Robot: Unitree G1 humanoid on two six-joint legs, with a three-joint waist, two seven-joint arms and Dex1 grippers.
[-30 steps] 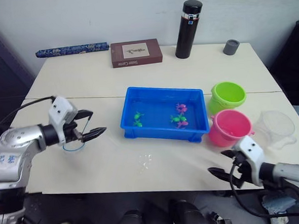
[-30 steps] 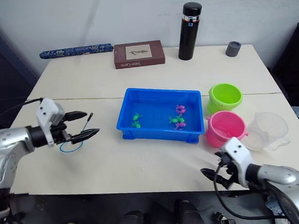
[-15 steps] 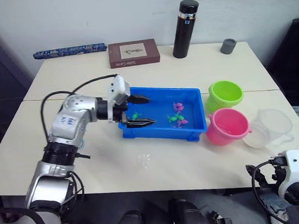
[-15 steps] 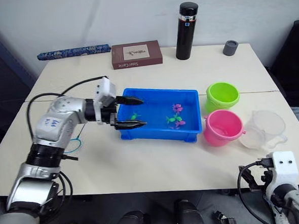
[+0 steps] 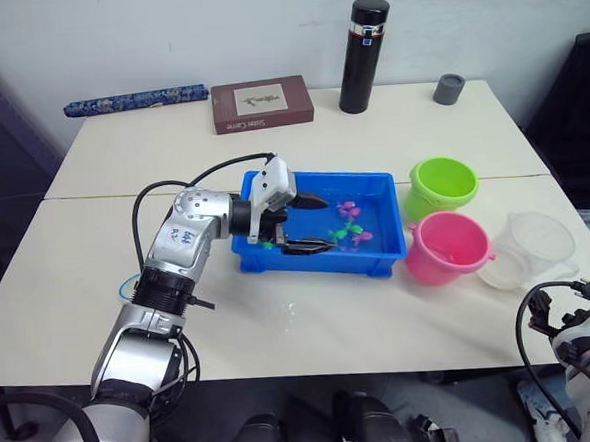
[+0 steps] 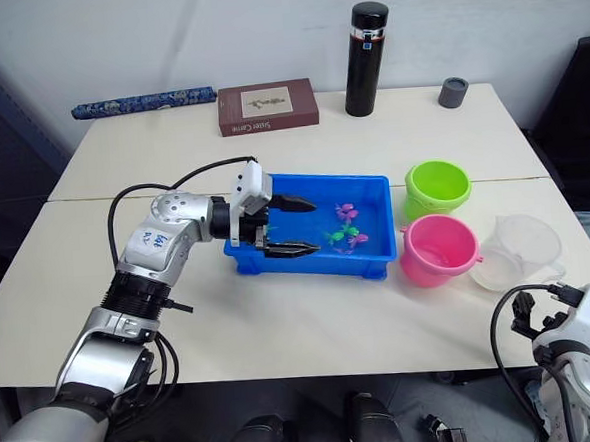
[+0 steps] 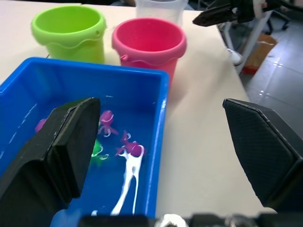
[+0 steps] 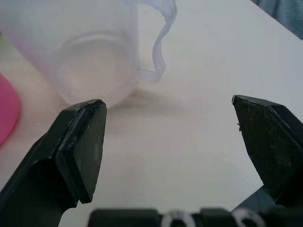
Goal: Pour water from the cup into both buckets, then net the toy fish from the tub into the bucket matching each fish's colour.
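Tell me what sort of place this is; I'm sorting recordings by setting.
Probably an indoor lab or office corner: two cream tables pushed together against a plain white wall, with a brown hardcover book and a tall black flask on top.

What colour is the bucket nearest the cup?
Pink, next to the clear cup; it shows best in the left eye view.

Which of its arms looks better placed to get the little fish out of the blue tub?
Probably the left. Its pincer hangs open over the tub, right beside the fish. The right pincer is off by the cup, beyond both buckets.
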